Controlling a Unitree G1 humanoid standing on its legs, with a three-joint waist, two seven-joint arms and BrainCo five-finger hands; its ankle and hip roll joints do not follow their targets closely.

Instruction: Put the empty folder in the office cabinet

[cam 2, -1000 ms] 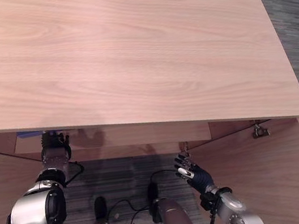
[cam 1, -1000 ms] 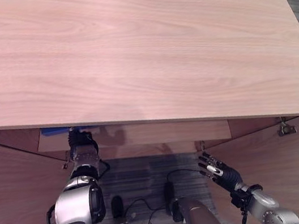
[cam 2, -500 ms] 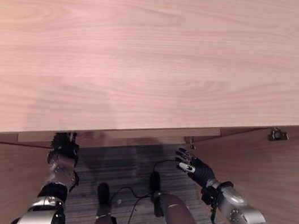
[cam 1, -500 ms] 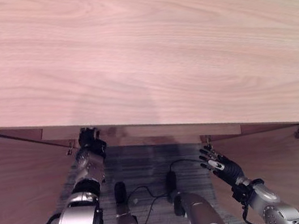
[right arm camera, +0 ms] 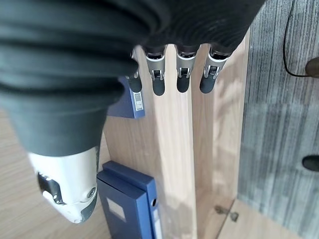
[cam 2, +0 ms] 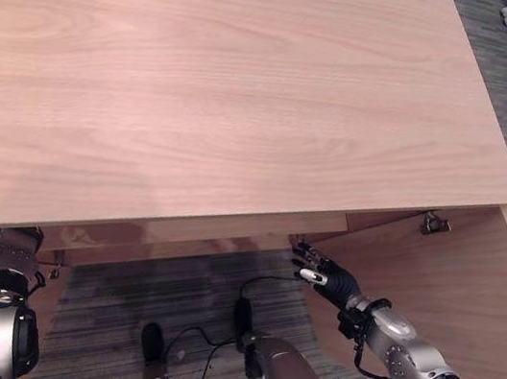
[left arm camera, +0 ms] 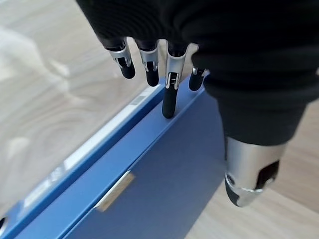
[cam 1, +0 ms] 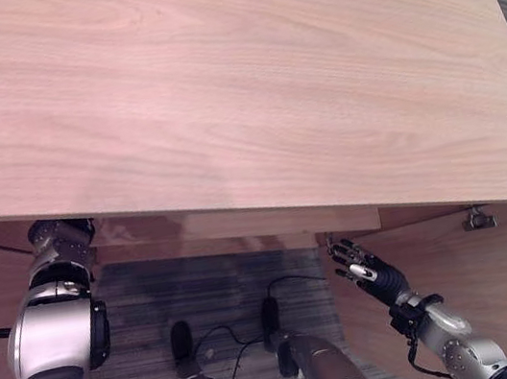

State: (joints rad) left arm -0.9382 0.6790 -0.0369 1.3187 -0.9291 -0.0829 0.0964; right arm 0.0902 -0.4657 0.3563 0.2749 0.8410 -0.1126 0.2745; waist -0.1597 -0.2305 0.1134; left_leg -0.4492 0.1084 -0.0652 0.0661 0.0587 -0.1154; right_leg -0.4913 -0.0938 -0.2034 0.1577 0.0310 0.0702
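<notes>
Blue, smooth, flat folder (left arm camera: pixel 149 184) is lying under the left hand (left arm camera: pixel 164 30), whose straight fingers (left arm camera: pixel 169 94) are touching its edge. Right hand (cam 1: pixel 370 272), at 5 o'clock, is hanging released beside the wooden cabinet (cam 1: pixel 217 88).

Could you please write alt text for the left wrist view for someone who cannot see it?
The left robot hand hangs with straight fingers over a blue folder lying on a light wooden shelf, one fingertip at the folder's edge.

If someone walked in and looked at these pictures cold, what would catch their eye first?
The broad pale wooden cabinet top spans the head views, with both doors open below it. In the left wrist view, the left hand hangs with straight fingers over a blue folder lying on a wooden shelf. The right hand hangs open by the right door.
</notes>
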